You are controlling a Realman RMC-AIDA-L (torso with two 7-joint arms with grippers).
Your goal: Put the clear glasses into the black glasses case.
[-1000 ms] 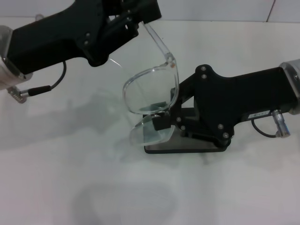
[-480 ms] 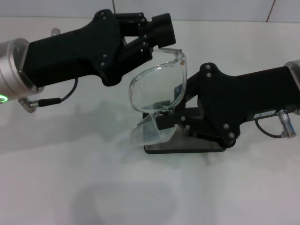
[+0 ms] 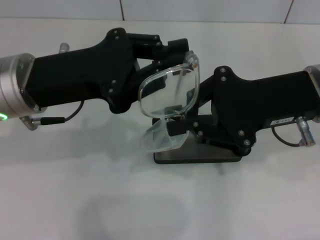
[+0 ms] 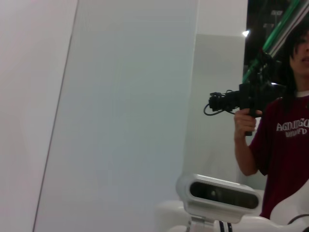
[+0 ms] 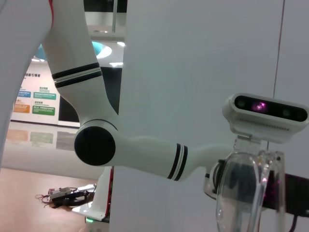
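Matte black left gripper (image 3: 172,50), right gripper (image 3: 177,131), round screws, silver wrists, black cables, green light

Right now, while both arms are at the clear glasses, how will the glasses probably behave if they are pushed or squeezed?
The clear glasses look like thin transparent plastic, so probably light and somewhat springy. Their smooth curved lens may slip in the right gripper, which meets them at the lower rim. The long thin arm by the left gripper likely bends easily, so a hard squeeze seems risky.
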